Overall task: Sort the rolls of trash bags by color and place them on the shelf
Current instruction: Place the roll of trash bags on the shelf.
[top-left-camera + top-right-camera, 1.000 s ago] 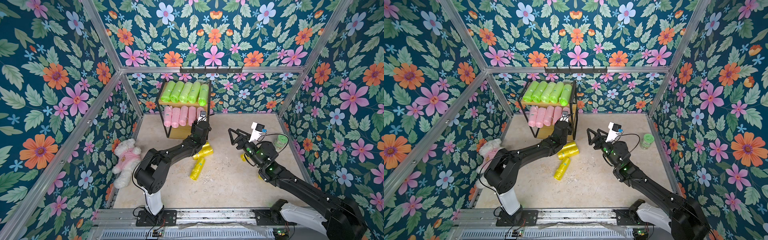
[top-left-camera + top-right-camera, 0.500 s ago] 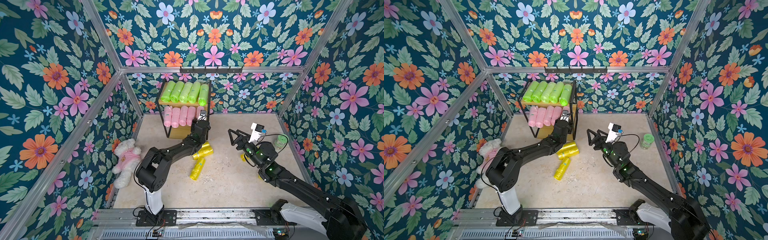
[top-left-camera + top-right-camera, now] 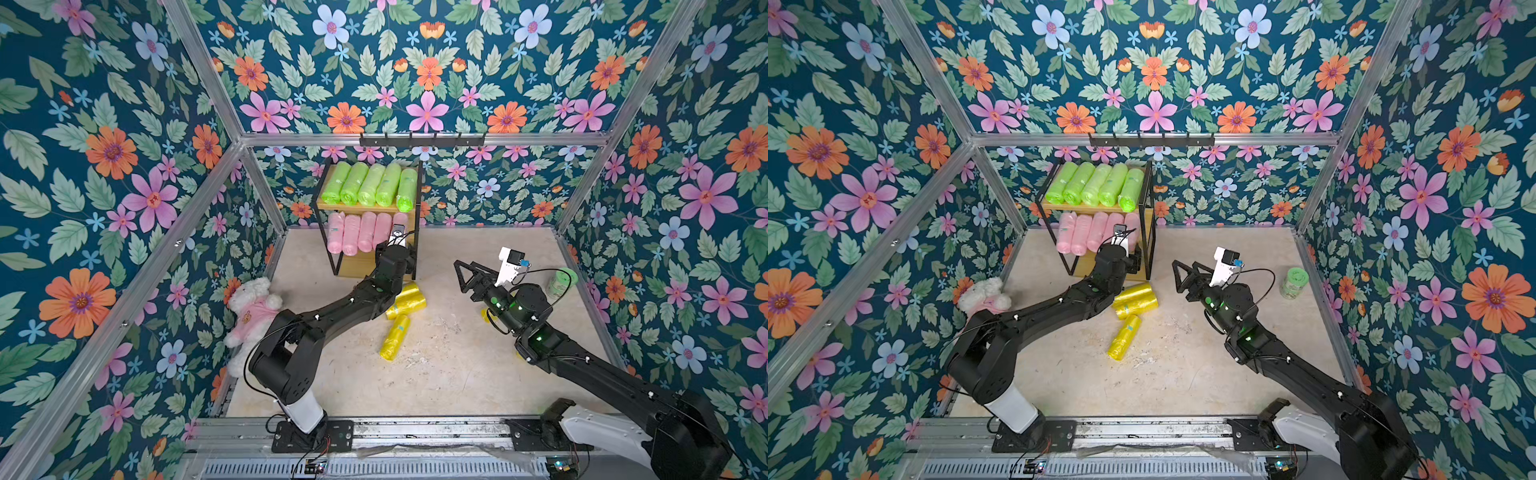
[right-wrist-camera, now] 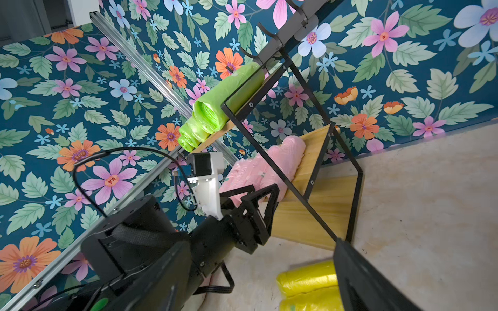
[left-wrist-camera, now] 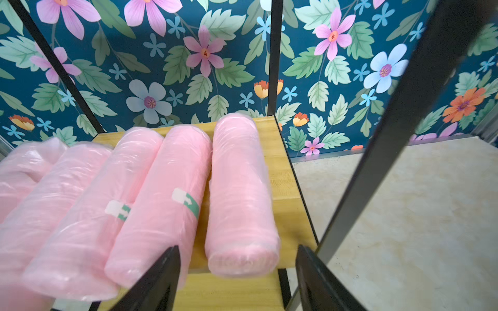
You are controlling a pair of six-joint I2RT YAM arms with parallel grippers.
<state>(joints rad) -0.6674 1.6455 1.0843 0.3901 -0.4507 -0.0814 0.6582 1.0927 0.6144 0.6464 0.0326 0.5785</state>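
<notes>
Lining the shelf [image 3: 356, 267]: green rolls [image 3: 370, 185], pink rolls [image 3: 357, 232].

The shelf [image 3: 355, 266] stands at the back of the floor [image 3: 436, 374], left of centre, below the hook rail [image 3: 422, 141]. Five top rolls [image 3: 370, 185] lie side by side on its top board, and five middle rolls [image 3: 359, 232] lie likewise on the board beneath. The left gripper [image 5: 237, 247] is at the middle board's front right corner, its jaws either side of the near end of the rightmost roll there. Before the shelf, a floor pair [image 3: 409, 293] of rolls lies touching side by side, with a third roll [image 3: 395, 343] just in front of them. The right gripper [image 3: 459, 276] hangs right of the shelf, apart from it. A jar [image 3: 561, 282] stands at the floor's right edge and a stuffed toy [image 3: 253, 307] at its left edge
</notes>
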